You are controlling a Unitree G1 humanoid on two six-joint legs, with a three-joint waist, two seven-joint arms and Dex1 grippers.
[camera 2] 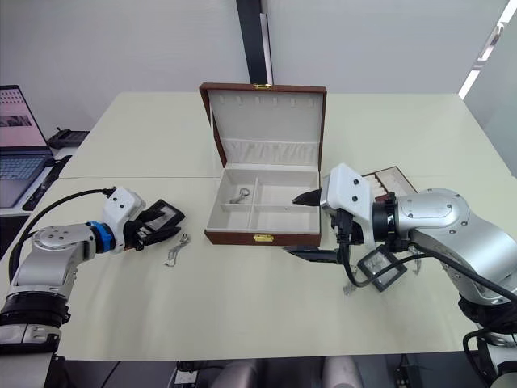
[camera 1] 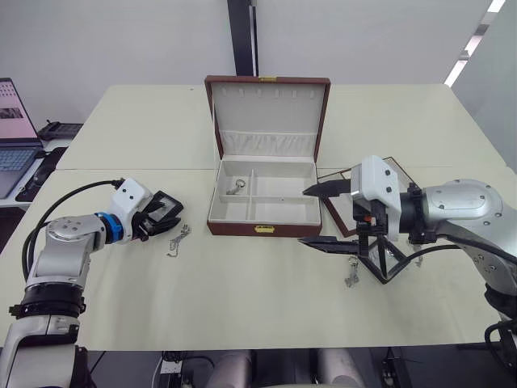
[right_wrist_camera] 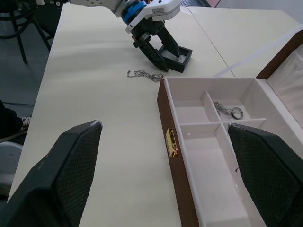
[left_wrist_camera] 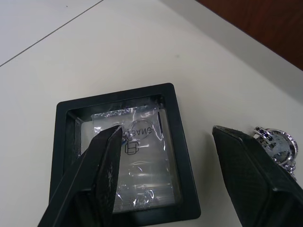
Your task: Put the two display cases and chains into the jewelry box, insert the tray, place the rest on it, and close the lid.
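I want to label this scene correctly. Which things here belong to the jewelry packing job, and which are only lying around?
Job things: jewelry box with open lid, tray, two display cases, chains, trinket in the box.

Lying about: laptop, black cables.

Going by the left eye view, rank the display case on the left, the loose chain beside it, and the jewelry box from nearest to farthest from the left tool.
1. Display case: right at the left tool, its fingers astride it.
2. Loose chain: on the table just beyond, toward the box.
3. Jewelry box: farthest, at table centre, lid open.
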